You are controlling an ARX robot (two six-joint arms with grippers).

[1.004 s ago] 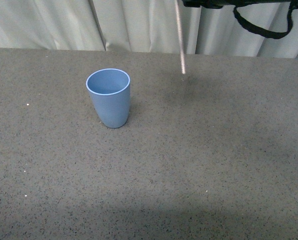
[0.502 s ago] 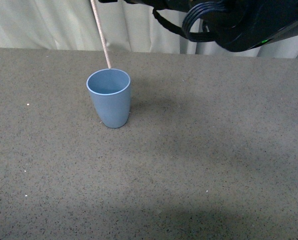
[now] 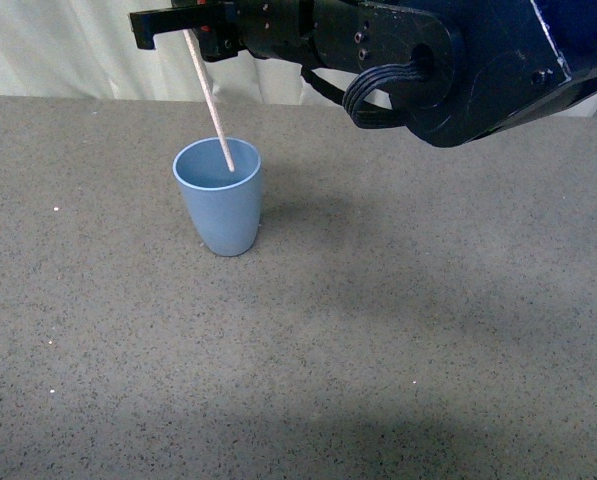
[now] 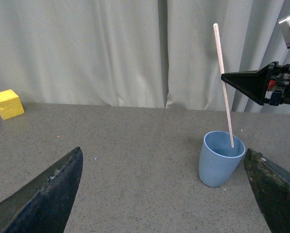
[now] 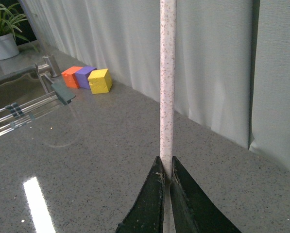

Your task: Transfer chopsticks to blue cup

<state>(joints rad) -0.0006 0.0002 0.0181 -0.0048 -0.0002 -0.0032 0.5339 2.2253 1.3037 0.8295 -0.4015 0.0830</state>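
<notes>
Cream chopsticks [image 3: 210, 100] tip inside blue cup [image 3: 218, 212], bottom contact unclear | right tool [image 5: 165, 162] clamps them | left tool [image 4: 162, 151] spread

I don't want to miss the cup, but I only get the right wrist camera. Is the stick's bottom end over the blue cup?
Observer: Yes, the tip of the chopsticks is inside the mouth of the blue cup.
Operator: Is the cup standing up?
Observer: Yes, upright on the grey table.
Operator: Where's the other arm?
Observer: The left gripper is open, well apart from the cup.
</notes>
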